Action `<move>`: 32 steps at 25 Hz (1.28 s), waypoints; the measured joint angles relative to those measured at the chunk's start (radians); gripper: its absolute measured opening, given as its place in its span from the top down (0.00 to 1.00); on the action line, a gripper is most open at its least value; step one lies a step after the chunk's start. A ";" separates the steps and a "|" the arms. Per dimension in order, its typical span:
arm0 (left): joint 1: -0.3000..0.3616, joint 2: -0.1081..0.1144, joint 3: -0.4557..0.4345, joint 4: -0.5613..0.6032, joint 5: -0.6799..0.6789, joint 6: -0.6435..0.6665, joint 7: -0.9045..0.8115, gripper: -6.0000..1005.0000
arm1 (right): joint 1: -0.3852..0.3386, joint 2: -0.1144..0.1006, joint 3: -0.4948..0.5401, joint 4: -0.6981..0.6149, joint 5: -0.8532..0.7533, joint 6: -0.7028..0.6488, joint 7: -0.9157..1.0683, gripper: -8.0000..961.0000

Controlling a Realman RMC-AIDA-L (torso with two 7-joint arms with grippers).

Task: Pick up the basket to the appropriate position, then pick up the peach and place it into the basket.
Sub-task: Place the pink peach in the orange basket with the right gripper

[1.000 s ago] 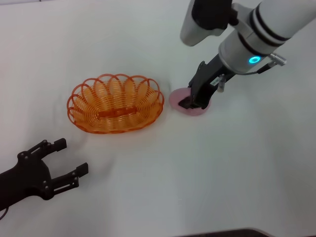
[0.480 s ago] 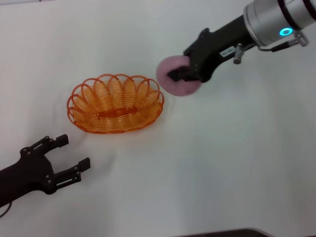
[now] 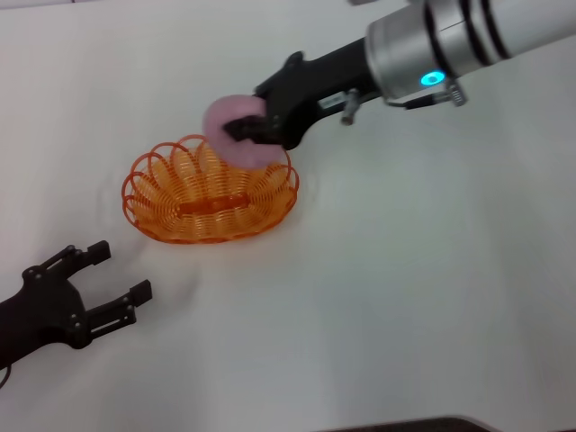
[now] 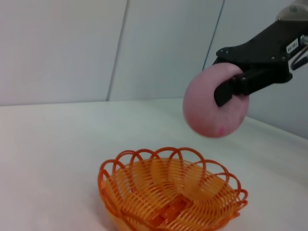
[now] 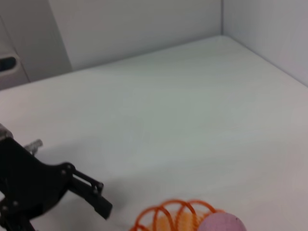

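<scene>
- Peach clamped in right pincer, held in the air above the far right rim of the basket, not touching it.
- Basket sits upright on white bench.
- Left pincer spread open, holding nothing, low near the front-left bench edge, well apart from basket.
</scene>
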 joint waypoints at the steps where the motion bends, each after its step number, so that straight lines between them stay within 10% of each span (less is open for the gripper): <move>1: 0.002 0.000 -0.006 -0.001 0.000 0.001 0.000 0.12 | 0.004 0.000 -0.013 0.014 0.016 0.013 -0.008 0.83; 30: 0.009 0.001 -0.101 -0.005 -0.003 0.068 -0.008 0.12 | 0.040 0.005 -0.092 0.245 0.067 0.167 -0.033 0.82; 32: 0.007 0.001 -0.111 -0.006 -0.004 0.068 -0.008 0.12 | 0.038 0.006 -0.095 0.254 0.087 0.167 -0.046 0.70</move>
